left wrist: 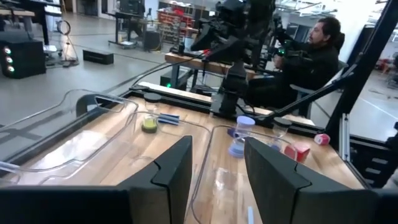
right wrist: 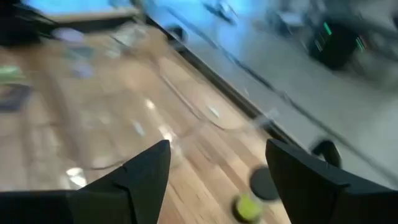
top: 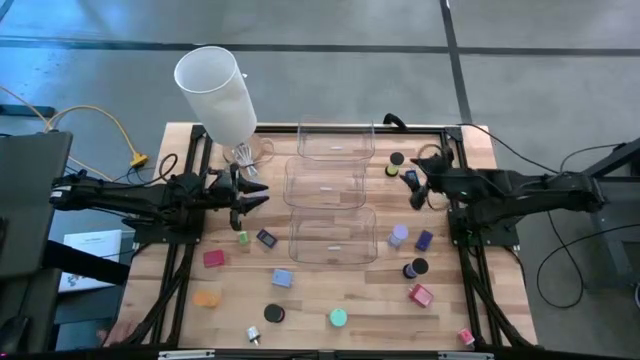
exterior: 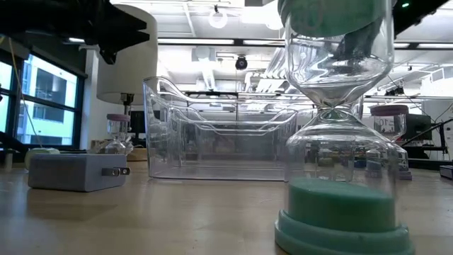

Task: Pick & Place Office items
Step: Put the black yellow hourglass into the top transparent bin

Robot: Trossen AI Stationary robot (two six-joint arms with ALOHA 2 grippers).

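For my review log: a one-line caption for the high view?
Both tools, left tool and right tool, open and empty, flank three clear bins amid scattered office items.

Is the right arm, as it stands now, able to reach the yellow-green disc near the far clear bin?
Probably yes. The yellow-green disc lies on bare wood just beside the right tool, whose fingers stand open and empty. Only a black disc and a small dark-blue block sit close by; the clear bin stands off to the side, not between them.
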